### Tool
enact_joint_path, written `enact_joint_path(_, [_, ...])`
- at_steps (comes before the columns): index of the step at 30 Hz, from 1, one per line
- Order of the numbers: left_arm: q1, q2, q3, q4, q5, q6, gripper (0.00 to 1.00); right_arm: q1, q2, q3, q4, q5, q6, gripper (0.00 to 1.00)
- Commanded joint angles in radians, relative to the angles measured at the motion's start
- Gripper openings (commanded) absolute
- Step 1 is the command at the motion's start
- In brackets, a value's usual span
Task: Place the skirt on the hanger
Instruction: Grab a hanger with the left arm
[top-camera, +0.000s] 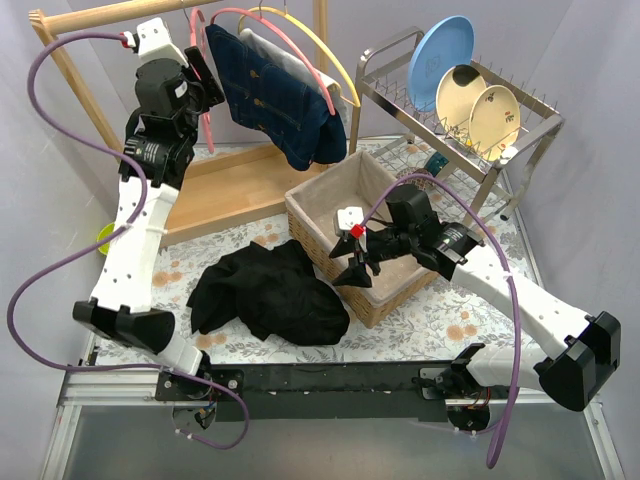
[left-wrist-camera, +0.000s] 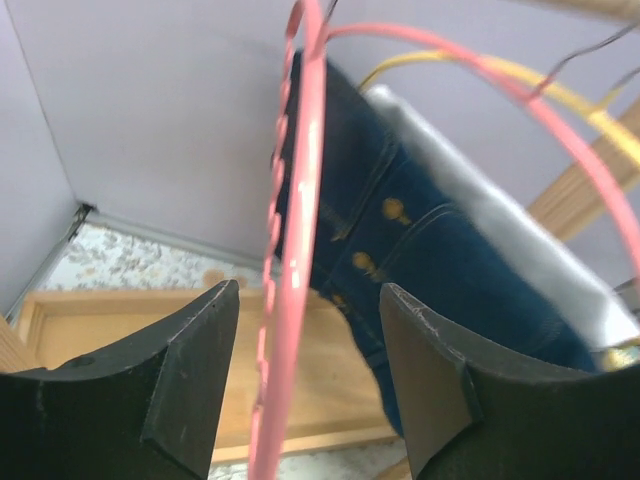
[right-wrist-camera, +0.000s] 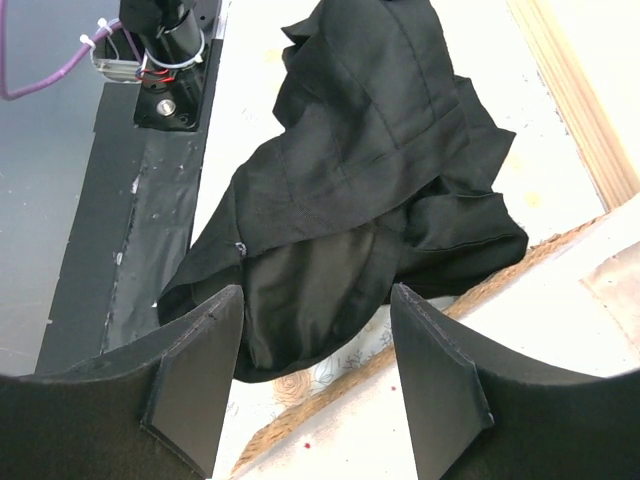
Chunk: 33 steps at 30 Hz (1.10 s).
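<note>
My left gripper (left-wrist-camera: 310, 292) is up at the wooden rack (top-camera: 100, 15) at the far left. Its fingers are spread on either side of one arm of the pink hanger (left-wrist-camera: 296, 200), with a gap on both sides, so nothing is pinched yet. To do this well, I judge I should centre that thin notched arm between my pads and close squarely. It looks slick and may twist or slide out. I should also stay off the denim garment (left-wrist-camera: 420, 260) hanging just to its right. The black skirt (top-camera: 265, 295) lies crumpled on the table, near and left of the wicker basket (top-camera: 310, 240) and touching its wall. My right gripper (right-wrist-camera: 315, 300) hovers over the basket's near-left rim, jaws apart and empty, looking down at the skirt. From there I would look for the waistband, though I cannot pick it out among the folds.
</note>
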Motion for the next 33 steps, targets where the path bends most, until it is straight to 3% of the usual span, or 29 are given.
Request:
enact_joint_path(1, [0.076,0.029,0.047,-0.042,0.157,-0.033,0.56,-0.007,-0.040,-0.021,0.052,-0.033,0.013,0.68])
enact_joint_path(9, [0.129,0.083,0.041,-0.031,0.240,-0.028,0.39,-0.007,-0.058,-0.038,0.057,-0.064,0.013,0.68])
enact_joint_path(15, [0.134,0.104,0.040,-0.025,0.275,-0.015,0.16,-0.007,-0.070,-0.040,0.054,-0.073,0.011,0.68])
enact_joint_path(18, [0.133,0.112,0.056,-0.020,0.289,-0.004,0.00,-0.007,-0.077,-0.041,0.056,-0.075,0.009,0.68])
enact_joint_path(33, [0.133,-0.010,0.086,0.105,0.325,-0.024,0.00,-0.010,-0.066,-0.050,0.060,-0.081,0.009,0.69])
